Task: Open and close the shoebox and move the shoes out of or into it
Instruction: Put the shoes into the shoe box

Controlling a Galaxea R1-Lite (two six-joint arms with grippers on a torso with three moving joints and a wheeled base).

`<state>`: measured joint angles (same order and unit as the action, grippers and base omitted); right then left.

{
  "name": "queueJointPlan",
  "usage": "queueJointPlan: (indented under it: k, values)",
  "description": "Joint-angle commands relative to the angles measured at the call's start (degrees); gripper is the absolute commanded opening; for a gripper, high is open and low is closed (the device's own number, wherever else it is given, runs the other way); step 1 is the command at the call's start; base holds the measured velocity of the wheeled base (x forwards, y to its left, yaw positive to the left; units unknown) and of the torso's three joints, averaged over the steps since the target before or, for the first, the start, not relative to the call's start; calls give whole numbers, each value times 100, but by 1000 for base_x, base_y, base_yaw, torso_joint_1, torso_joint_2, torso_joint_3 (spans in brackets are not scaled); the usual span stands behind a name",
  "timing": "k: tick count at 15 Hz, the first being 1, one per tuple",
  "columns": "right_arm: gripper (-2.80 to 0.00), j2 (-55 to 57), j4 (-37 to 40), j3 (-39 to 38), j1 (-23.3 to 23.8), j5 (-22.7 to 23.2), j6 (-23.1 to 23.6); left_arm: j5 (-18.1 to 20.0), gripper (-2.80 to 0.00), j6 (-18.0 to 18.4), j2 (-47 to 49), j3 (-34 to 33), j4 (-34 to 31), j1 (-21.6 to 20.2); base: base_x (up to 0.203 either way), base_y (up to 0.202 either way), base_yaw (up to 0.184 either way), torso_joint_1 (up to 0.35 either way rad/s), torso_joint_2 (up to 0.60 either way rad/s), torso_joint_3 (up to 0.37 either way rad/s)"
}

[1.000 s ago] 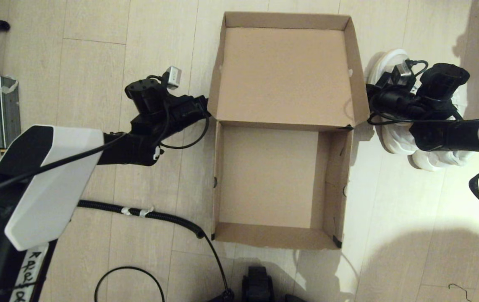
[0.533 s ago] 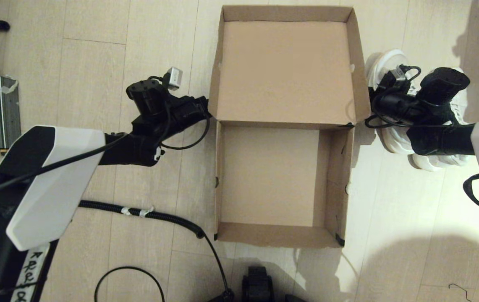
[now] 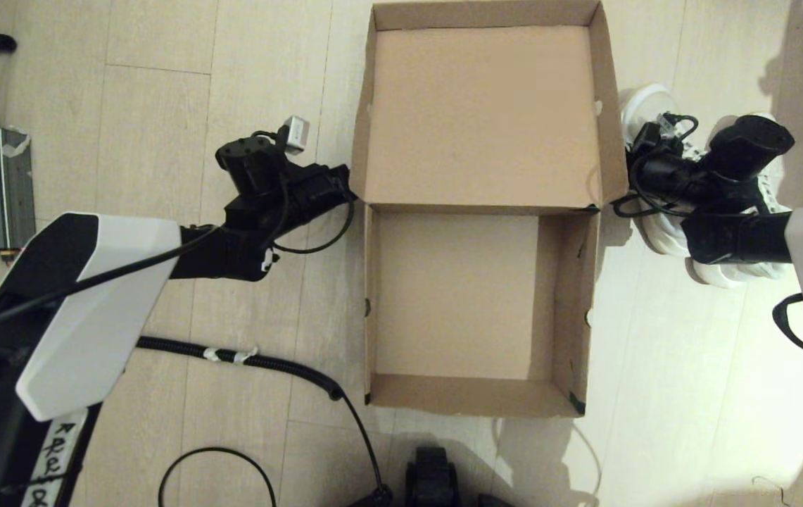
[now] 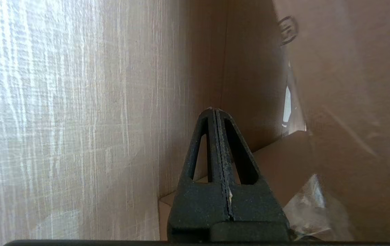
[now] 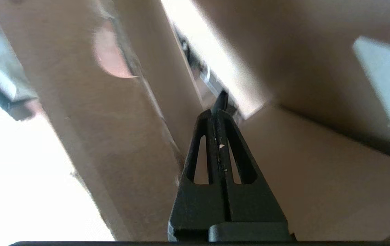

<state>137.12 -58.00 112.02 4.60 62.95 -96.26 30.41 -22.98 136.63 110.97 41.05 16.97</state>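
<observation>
Both grippers are clenched, holding cardboard: left gripper [image 3: 346,187] and right gripper [image 3: 619,193] pinch the shoebox [image 3: 475,303] at its hinge corners, lid open. The 2 shoes [image 3: 707,250] lie right of the shoebox, under the right arm.

Shoes [image 3: 721,264] right of shoebox [image 3: 570,296], on floor [image 3: 162,105]

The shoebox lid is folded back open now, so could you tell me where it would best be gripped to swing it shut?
Probably by the lid's upturned side flaps near its far edge, one gripper from each side; the thin standing flaps suit a pinch, far from the hinge.
</observation>
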Motion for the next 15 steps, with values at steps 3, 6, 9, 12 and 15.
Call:
queueJointPlan:
  k: [3, 6, 9, 12, 15]
  values:
    - [-280, -158, -209, 4, 24, 480, -103, 17, -280, -14, 39, 3, 44, -1, 0, 0, 0, 0, 0, 0]
    - [-280, -232, -384, -5, 55, 569, -112, 17, -280, -14, 65, -5, 53, -1, 0, 0, 0, 0, 0, 0]
    - [-280, -284, -449, -4, 92, 547, -46, 17, -280, -14, 74, -5, 53, -9, 0, 0, 0, 0, 0, 0]
    - [-280, -202, -415, 2, 190, 462, 346, 5, -280, -14, 83, -5, 62, -9, 0, 0, 0, 0, 0, 0]
    - [-280, -145, -307, 49, 328, 233, 1305, -44, -280, -12, 30, -5, 88, -57, 0, 0, 0, 0, 0, 0]
